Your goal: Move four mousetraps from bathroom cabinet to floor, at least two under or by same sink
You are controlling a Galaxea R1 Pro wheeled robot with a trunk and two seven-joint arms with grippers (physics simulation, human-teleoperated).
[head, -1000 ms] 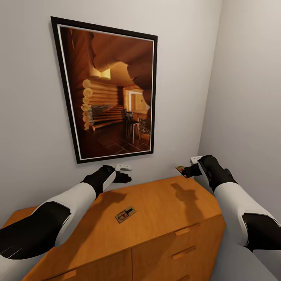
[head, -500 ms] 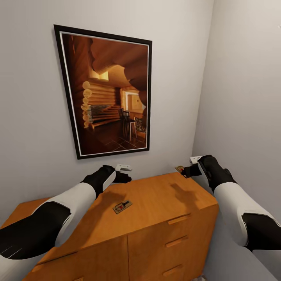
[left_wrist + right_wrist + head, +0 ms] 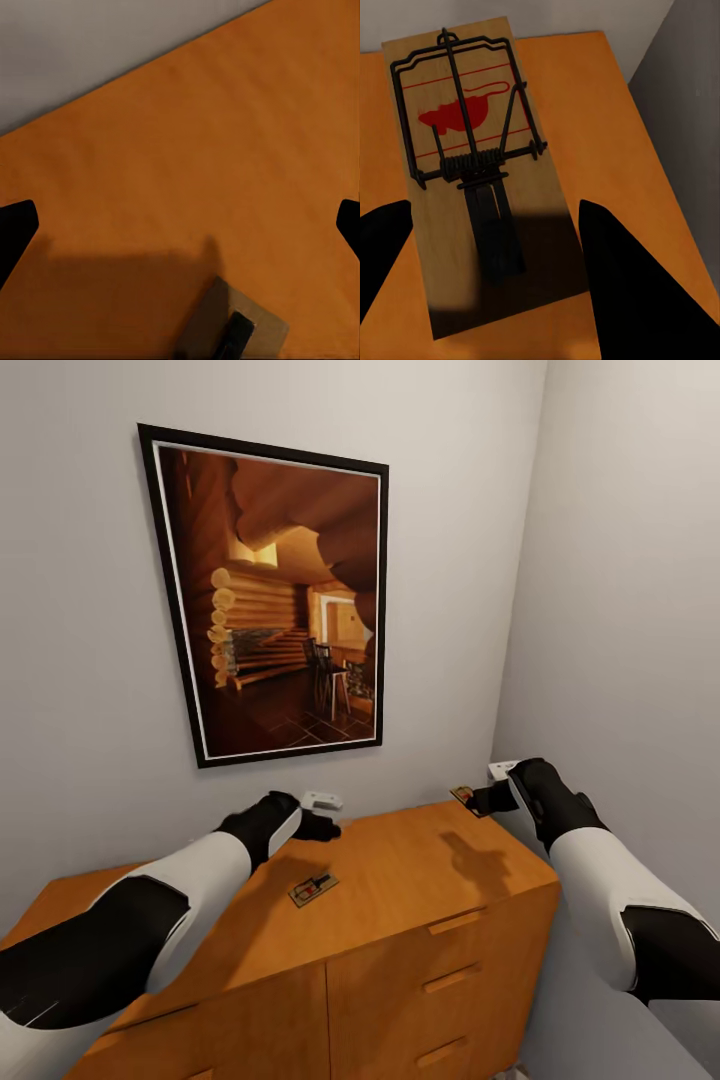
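The robot stands close to the orange-brown cabinet (image 3: pixel 400 900), which sits in a corner where two pale grey walls meet, with a large framed picture (image 3: pixel 275 595) of a log cabin interior hanging on the wall above it. The right gripper (image 3: pixel 478 798) hangs over the cabinet top near its far right corner, and its fingers are clenched on a mousetrap (image 3: pixel 463 795), holding it by one short end so that the little board juts out flat in front of them. From the right wrist view the held mousetrap (image 3: pixel 480 172) is plain to read: a pale wooden rectangle with a red mouse printed on it, a black wire bar and a coiled spring across the middle, and the two dark fingers (image 3: pixel 637 277) pressing in on either side of its near end. A second mousetrap (image 3: pixel 313 888) lies flat on the cabinet top, roughly midway along it and nearer the front edge than the wall. The left gripper (image 3: pixel 322 822) hovers above the top close to the back edge, just beyond that lying trap and apart from it. In the left wrist view its fingers (image 3: pixel 16 229) stand wide apart and released, with bare wood between them and a corner of the lying mousetrap (image 3: pixel 244 330) just showing. Slim bar handles (image 3: pixel 455 920) line the drawer fronts below.
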